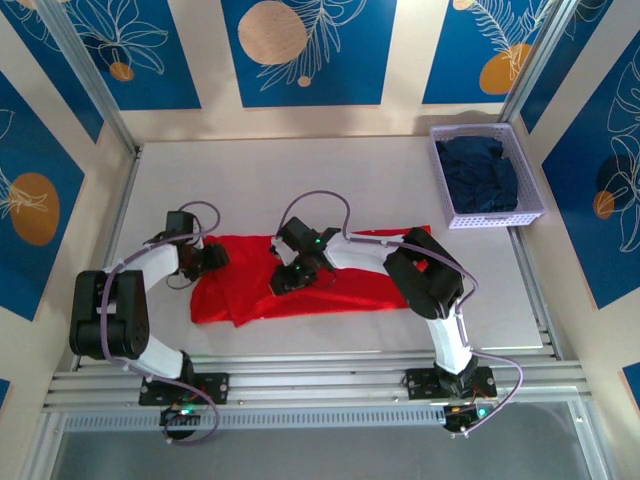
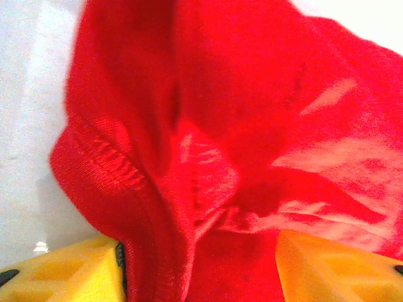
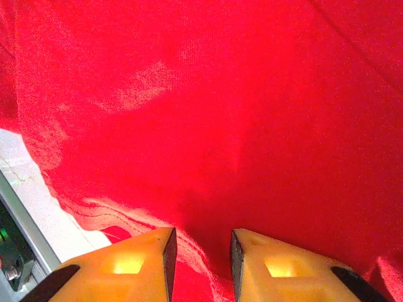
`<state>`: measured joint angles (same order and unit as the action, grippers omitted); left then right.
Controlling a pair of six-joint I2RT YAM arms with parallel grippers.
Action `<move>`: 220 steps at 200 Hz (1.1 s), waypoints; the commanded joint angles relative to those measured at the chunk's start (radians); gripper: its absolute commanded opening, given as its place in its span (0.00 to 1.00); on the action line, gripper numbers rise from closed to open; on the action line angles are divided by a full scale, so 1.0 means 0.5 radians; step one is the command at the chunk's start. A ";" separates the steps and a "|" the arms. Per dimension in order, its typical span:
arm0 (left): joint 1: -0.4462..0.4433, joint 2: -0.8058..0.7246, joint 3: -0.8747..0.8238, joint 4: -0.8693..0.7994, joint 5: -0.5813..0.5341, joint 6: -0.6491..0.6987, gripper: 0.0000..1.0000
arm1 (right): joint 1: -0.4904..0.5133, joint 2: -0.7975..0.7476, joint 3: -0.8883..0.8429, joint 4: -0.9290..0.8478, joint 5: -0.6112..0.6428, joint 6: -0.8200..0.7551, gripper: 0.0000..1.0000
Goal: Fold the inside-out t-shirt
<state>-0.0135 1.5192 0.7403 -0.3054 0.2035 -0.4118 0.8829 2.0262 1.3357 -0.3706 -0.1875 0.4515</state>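
Observation:
The bright red t-shirt (image 1: 350,292) lies spread in a wide band across the middle of the table, with no print showing. My left gripper (image 1: 215,258) sits at its left end. In the left wrist view the left gripper (image 2: 198,264) has its yellow fingers (image 2: 69,274) wide apart, open, with a bunched fold and stitched hem of the t-shirt (image 2: 208,126) between them. My right gripper (image 1: 283,280) is on the shirt's middle. Seen from the right wrist, the right gripper (image 3: 203,251) is part open on the t-shirt (image 3: 239,113), with cloth and the hem between its fingers.
A lilac basket (image 1: 440,180) at the back right holds a dark navy garment (image 1: 480,170). Bare table (image 1: 330,180) lies behind the shirt, and a metal rail (image 1: 300,375) runs along the near edge. Frame posts stand at both back corners.

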 commanded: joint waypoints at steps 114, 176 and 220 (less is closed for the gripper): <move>-0.231 0.033 -0.157 0.094 0.368 -0.002 0.26 | 0.027 0.065 0.084 -0.059 -0.011 0.015 0.31; -0.228 0.021 -0.171 0.215 0.267 -0.117 0.00 | 0.028 0.012 0.120 -0.101 0.014 0.017 0.32; -0.190 -0.295 -0.205 0.262 0.144 -0.278 0.00 | -0.049 -0.290 0.056 -0.110 0.110 0.013 0.42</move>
<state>-0.1162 1.4425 0.6235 -0.1722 0.3168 -0.5060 0.8833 2.0129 1.3666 -0.4118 -0.1585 0.4553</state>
